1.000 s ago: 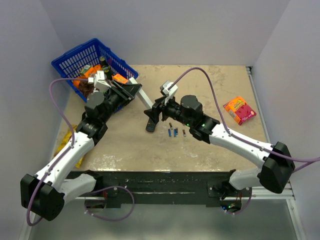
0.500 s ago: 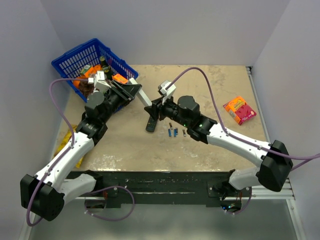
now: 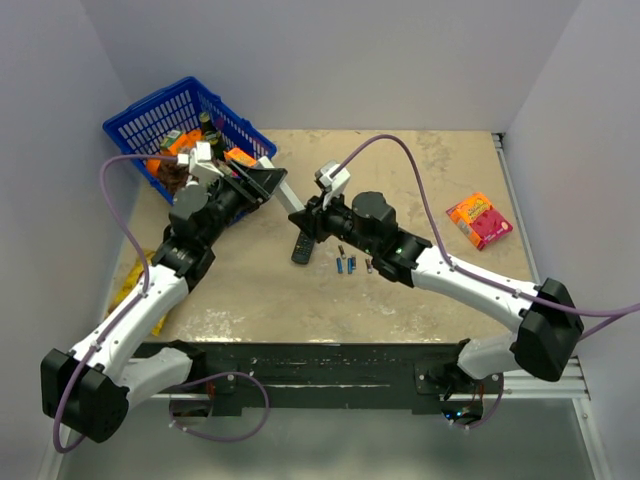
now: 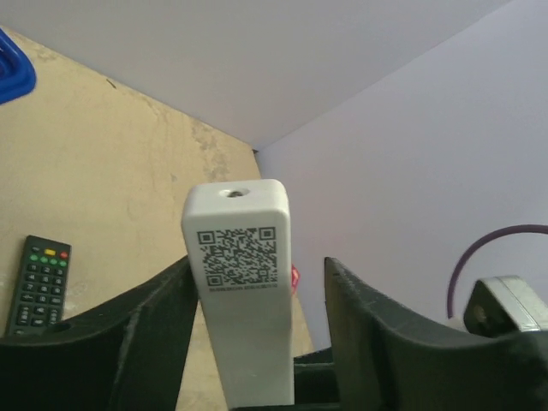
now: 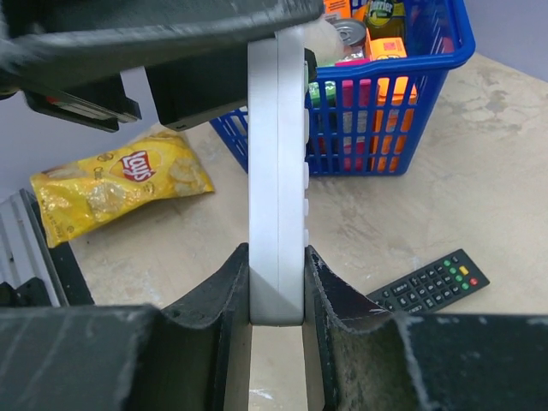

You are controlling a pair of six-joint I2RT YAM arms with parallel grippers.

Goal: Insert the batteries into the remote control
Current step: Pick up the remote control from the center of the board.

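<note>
**Mia:** Where is the remote control (image 4: 244, 342)?

**Ben:** It is up in the air, off the table (image 3: 420, 180). Start at the blue basket (image 3: 140, 115) at the far left. Next to it, the left fingers (image 4: 163, 317) are open around one end of the remote control. From there it points toward 5 o'clock.

**Mia:** And the other end?

**Ben:** The right fingers (image 5: 342, 300) are pressed on its two thin sides, so only the right arm holds it now.

**Mia:** Where are the batteries (image 3: 350, 265)?

**Ben:** They lie loose on the table, between 4 and 5 o'clock from the spot where the right fingers pinch. The black remote (image 3: 300, 250) lies at 6 o'clock from that spot. We do not need that one.

**Mia:** What is the job right now?

**Ben:** I think it is getting the back open. I see a square code sticker on the back but no open battery hole.

**Mia:** How do we do it well?

**Ben:** One arm should hold tight and stay quiet. The other should do the small move, slowly. If both pull, the remote control could twist or slip out. It is smooth and thin, so pinch it flat, not on a corner. Stay low over the table, so a drop is short. Turn the back up before fetching a battery.
</note>
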